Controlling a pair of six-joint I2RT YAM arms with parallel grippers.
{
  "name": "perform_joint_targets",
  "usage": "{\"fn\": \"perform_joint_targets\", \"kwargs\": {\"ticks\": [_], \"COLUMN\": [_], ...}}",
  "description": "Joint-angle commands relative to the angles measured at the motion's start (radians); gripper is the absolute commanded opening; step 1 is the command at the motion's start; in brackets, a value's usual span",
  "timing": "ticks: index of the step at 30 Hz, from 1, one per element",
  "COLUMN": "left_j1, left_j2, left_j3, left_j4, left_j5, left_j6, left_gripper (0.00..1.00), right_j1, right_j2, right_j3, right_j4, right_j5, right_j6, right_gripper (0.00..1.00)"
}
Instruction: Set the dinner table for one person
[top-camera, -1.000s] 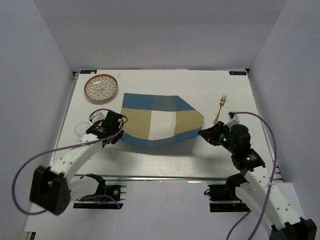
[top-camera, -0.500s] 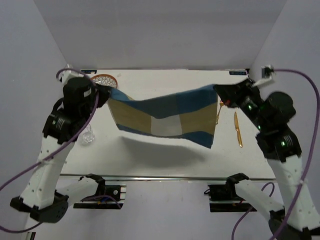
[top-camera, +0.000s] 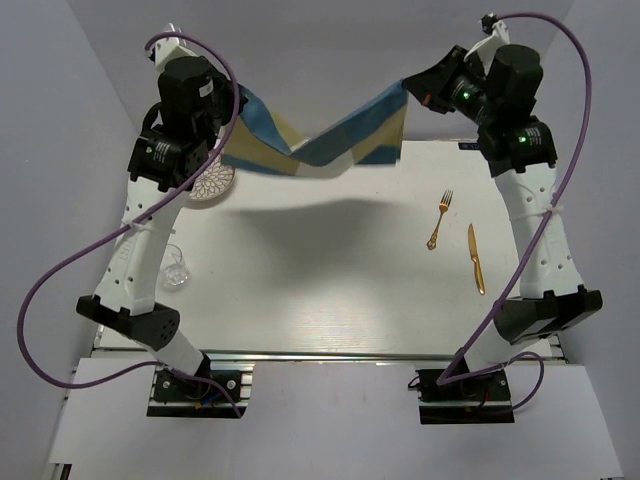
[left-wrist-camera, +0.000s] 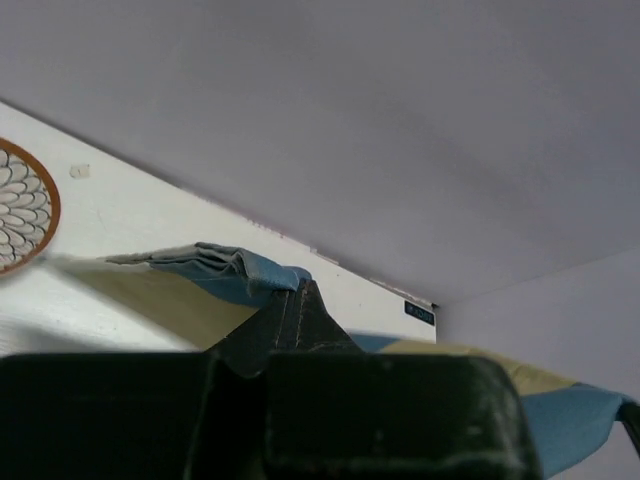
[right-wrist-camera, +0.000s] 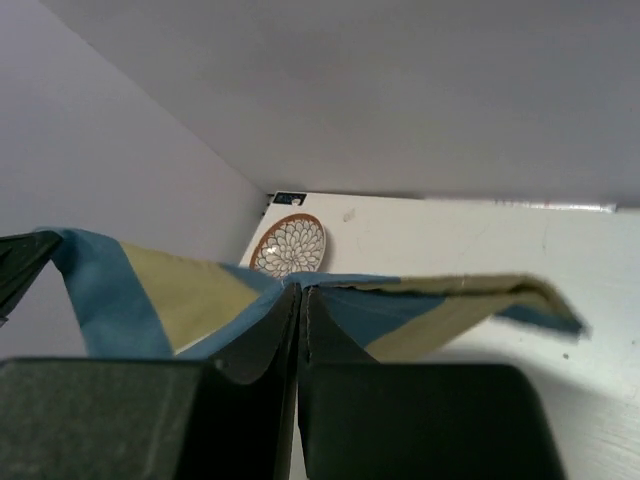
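Note:
The blue-and-tan checked placemat (top-camera: 325, 148) hangs in the air over the far edge of the white dinner table (top-camera: 330, 290), sagging in the middle. My left gripper (top-camera: 238, 100) is raised high at the far left, shut on the placemat's left corner. In the left wrist view the left gripper (left-wrist-camera: 300, 292) pinches bunched blue cloth (left-wrist-camera: 235, 275). At the far right my right gripper (top-camera: 408, 90) is just as high, shut on the other corner. The right wrist view shows the right gripper (right-wrist-camera: 302, 290) closed on the placemat's edge (right-wrist-camera: 450, 308).
A patterned plate (top-camera: 212, 184) lies at the far left, partly behind the left arm. A clear glass (top-camera: 176, 268) stands by the left edge. A gold fork (top-camera: 440, 220) and gold knife (top-camera: 476, 258) lie on the right side.
A second ago the placemat lay on the table with both grippers at its near corners. Both arms have since lifted it high and carried it toward the far wall.

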Motion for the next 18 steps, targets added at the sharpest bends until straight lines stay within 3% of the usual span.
{"fn": "perform_joint_targets", "kwargs": {"ticks": [1, 2, 3, 6, 7, 10, 11, 15, 17, 18], "left_j1": [0.010, 0.010, 0.010, 0.010, 0.001, -0.012, -0.012, -0.012, -0.021, -0.021], "left_j2": [-0.103, -0.158, -0.197, -0.387, -0.431, -0.579, -0.611, -0.755, -0.817, -0.900], "left_j3": [-0.022, -0.066, -0.210, -0.607, -0.704, -1.055, -1.135, -1.584, -1.694, -1.786], "left_j4": [0.098, 0.142, 0.188, 0.384, 0.468, 0.553, 0.566, 0.595, 0.545, 0.494], "left_j5": [-0.031, -0.028, -0.021, 0.018, 0.025, 0.022, 0.028, 0.043, 0.040, 0.040], "left_j6": [0.089, 0.088, 0.100, 0.086, 0.074, -0.016, -0.067, -0.228, -0.340, -0.371], "left_gripper": [0.00, 0.00, 0.00, 0.00, 0.00, 0.00, 0.00, 0.00, 0.06, 0.28], "right_j1": [-0.036, -0.042, -0.048, -0.057, -0.060, -0.063, -0.065, -0.065, -0.063, -0.065], "right_j2": [0.012, -0.005, -0.019, -0.166, -0.251, -0.381, -0.454, -0.593, -0.691, -0.726], "right_j3": [0.108, 0.084, 0.045, -0.284, -0.479, -0.778, -0.961, -1.341, -1.552, -1.610], "right_j4": [0.006, 0.008, 0.034, 0.200, 0.236, 0.401, 0.434, 0.551, 0.607, 0.614], "right_j5": [-0.145, -0.153, -0.161, -0.178, -0.171, -0.155, -0.156, -0.159, -0.173, -0.171], "right_j6": [-0.058, -0.063, -0.078, -0.083, -0.078, -0.052, -0.043, -0.014, 0.006, 0.014], "right_gripper": [0.00, 0.00, 0.00, 0.00, 0.00, 0.00, 0.00, 0.00, 0.00, 0.35]}}
